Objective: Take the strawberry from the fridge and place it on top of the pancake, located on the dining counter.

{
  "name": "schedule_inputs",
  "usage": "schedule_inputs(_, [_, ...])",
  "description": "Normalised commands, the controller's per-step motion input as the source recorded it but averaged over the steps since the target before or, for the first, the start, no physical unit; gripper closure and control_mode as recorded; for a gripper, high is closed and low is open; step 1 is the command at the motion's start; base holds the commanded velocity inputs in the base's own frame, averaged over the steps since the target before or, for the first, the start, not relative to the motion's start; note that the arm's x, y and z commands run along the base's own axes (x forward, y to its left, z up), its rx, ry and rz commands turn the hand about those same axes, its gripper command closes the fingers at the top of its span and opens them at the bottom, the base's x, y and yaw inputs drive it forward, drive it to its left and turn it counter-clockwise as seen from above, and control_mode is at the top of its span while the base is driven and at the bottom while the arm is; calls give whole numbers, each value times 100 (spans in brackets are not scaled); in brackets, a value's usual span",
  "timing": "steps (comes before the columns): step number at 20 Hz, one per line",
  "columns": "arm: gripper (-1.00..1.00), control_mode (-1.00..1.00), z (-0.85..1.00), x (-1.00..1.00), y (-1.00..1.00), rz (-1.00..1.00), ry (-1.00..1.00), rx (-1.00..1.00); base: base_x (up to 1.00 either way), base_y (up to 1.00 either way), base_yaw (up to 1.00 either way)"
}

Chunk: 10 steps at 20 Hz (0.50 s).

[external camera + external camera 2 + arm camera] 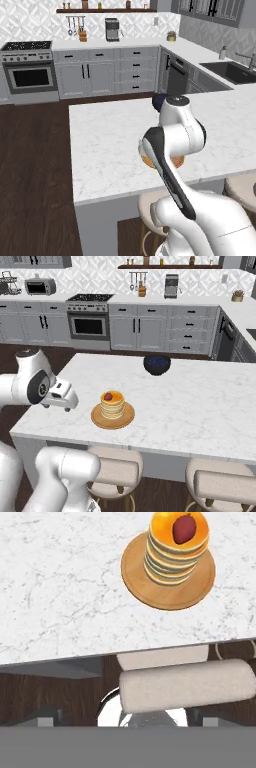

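The strawberry point(108, 396) point(183, 527) lies on top of the pancake point(113, 404) point(176, 552), a golden stack on an orange-brown plate point(100, 420) point(137, 572) near the front edge of the white marbled dining counter point(200, 406) point(110, 140) point(60, 587). My gripper point(67, 404) hangs open to the left of the plate, just off the counter's edge, with nothing between its fingers. In the left base view my own arm covers most of the plate point(148, 161). The fridge is out of view.
A dark blue bowl point(157, 364) point(159, 101) stands on the counter behind the pancake. Padded stools point(117, 471) point(225, 486) point(185, 684) sit under the counter's front edge. Stove point(89, 321), cabinets and sink point(232, 70) line the far walls.
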Motion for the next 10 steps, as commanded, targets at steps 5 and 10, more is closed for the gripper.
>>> schedule_inputs(5, [-100,-100,-2,-48,100,0,11,-12,0,0,0])
schedule_inputs(10, [-100,-100,-16,0,89,0,34,-28,0,0,0])
